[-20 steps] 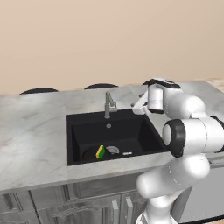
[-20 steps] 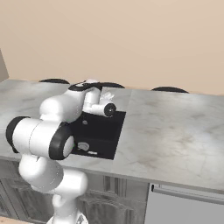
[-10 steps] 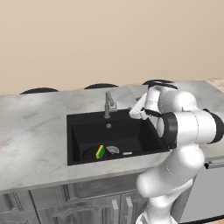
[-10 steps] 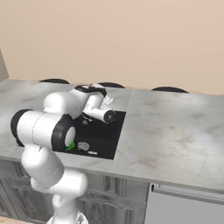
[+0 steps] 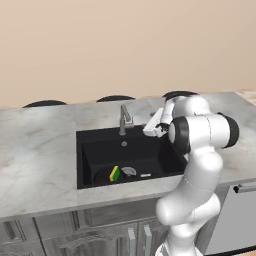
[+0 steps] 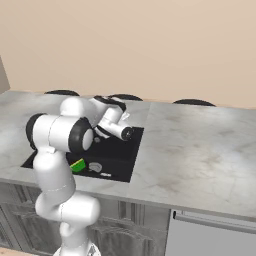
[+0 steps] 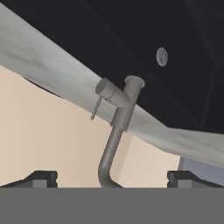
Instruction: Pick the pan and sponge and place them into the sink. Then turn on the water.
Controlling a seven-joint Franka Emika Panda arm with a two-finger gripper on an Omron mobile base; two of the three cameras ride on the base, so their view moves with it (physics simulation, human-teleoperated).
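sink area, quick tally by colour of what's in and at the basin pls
black: 2, the sink and the pan lying in it
green and yellow: 1, the sponge resting on the pan
grey or silver: 4, the faucet, the round drain, a small dish and a small utensil
total: 7

A grey marble counter (image 5: pixel 35 150) spans the view, a beige wall (image 5: pixel 100 45) at 12 o'clock, grey cabinets (image 5: pixel 75 235) at 6, a dishwasher (image 6: pixel 215 237) at 4.
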